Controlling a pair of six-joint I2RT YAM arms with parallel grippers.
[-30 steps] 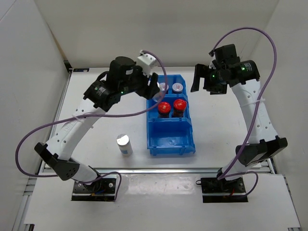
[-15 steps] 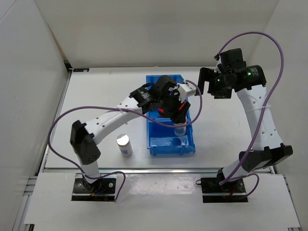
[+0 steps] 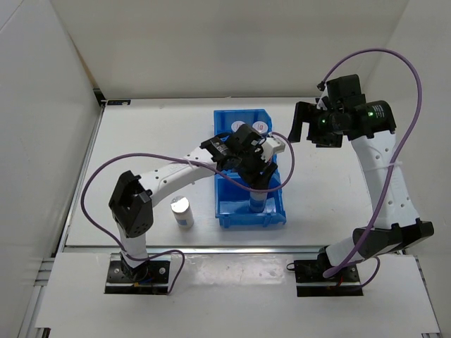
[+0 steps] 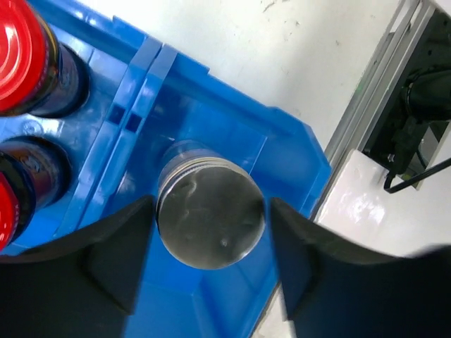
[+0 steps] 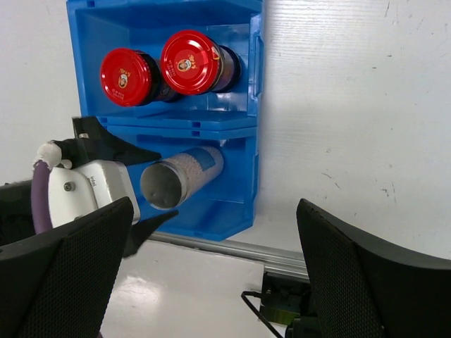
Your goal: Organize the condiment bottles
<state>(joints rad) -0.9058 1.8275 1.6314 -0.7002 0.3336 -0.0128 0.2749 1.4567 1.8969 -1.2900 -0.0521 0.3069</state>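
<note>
A silver-topped jar (image 4: 210, 222) stands upright in the near compartment of the blue bin (image 3: 236, 213); it also shows in the right wrist view (image 5: 165, 184). My left gripper (image 4: 211, 205) is open around its top, with narrow gaps on both sides. Two red-capped jars (image 5: 127, 76) (image 5: 192, 61) fill the middle compartment. Two grey-lidded jars (image 3: 239, 127) (image 3: 261, 128) stand in the far compartment. A second silver-topped jar (image 3: 181, 208) stands on the table left of the bin. My right gripper (image 3: 310, 128) is open and empty, raised to the right of the bin.
My left arm reaches across the bin and hides the middle compartment in the top view. An aluminium rail (image 5: 296, 257) runs along the table's near edge, just in front of the bin. White walls enclose the table on three sides.
My left gripper came from the bin's far left corner over the near compartment with a silver-topped jar, set it down and opened. My right gripper shifted slightly right.
</note>
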